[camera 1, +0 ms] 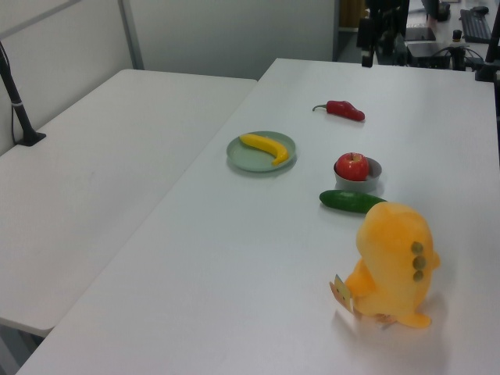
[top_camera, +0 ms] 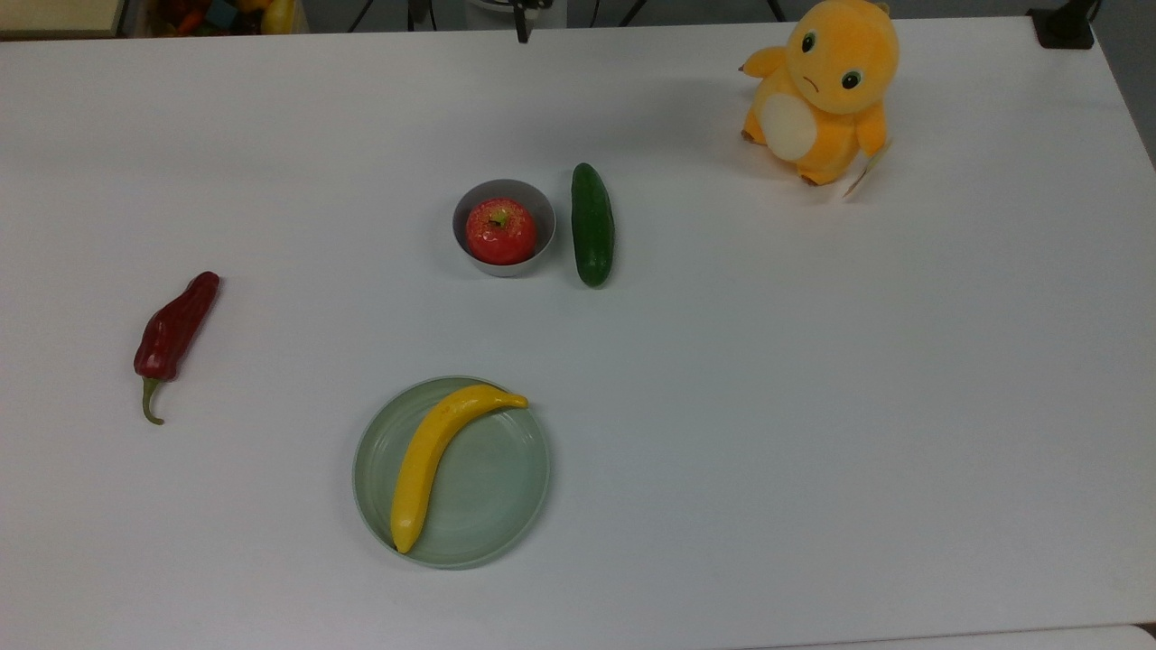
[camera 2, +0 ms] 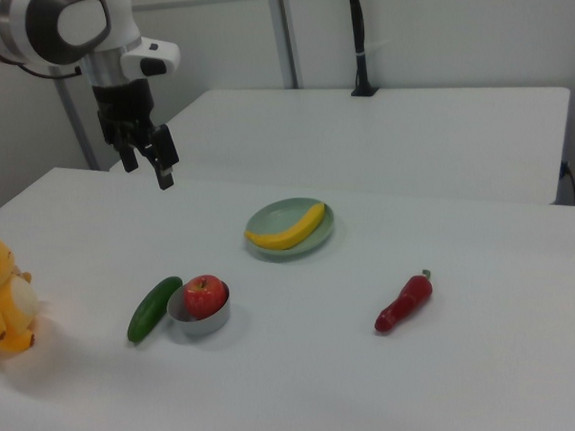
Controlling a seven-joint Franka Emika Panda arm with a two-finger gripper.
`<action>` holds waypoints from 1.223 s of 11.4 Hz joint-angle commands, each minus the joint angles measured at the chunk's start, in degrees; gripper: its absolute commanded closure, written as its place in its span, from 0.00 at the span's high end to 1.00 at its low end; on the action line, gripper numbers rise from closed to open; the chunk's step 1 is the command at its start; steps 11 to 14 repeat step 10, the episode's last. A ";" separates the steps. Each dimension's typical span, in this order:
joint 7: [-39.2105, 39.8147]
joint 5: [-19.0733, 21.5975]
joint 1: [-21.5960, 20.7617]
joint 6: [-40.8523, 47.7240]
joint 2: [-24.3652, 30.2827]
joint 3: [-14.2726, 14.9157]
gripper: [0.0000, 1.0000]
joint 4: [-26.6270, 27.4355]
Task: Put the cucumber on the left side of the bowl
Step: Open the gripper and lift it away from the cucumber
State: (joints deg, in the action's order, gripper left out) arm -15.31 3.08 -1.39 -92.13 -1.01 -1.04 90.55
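The dark green cucumber (top_camera: 592, 226) lies flat on the white table, close beside the small grey bowl (top_camera: 506, 187) and not touching it. It is on the top view's right of the bowl, and on the right view's left of the bowl (camera 2: 202, 324). In the left view the cucumber (camera 1: 350, 201) lies just in front of the bowl (camera 1: 361, 186). My gripper (camera 2: 147, 169) hangs high above the table, well behind and above the cucumber (camera 2: 154, 308) in the right view. It is open, with nothing between its fingers.
A red apple (top_camera: 500, 230) fills the bowl. A pale green plate (top_camera: 506, 506) with a yellow banana (top_camera: 429, 460) sits nearer the front. A dark red chili (top_camera: 172, 334) lies at the top view's left, and an orange plush toy (top_camera: 822, 90) stands at the back right.
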 commanded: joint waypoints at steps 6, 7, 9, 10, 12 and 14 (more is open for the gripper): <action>15.13 0.00 -1.16 -8.23 -0.05 2.35 1.00 1.82; 15.39 0.00 -1.16 -8.15 0.04 2.35 1.00 1.82; 15.48 0.00 -1.25 -7.80 0.04 2.35 1.00 1.82; 15.48 0.00 -1.25 -7.54 0.13 2.35 1.00 1.82; 15.48 0.00 -1.25 -7.54 0.13 2.35 1.00 1.82; 15.48 0.00 -1.25 -7.54 0.13 2.35 1.00 1.82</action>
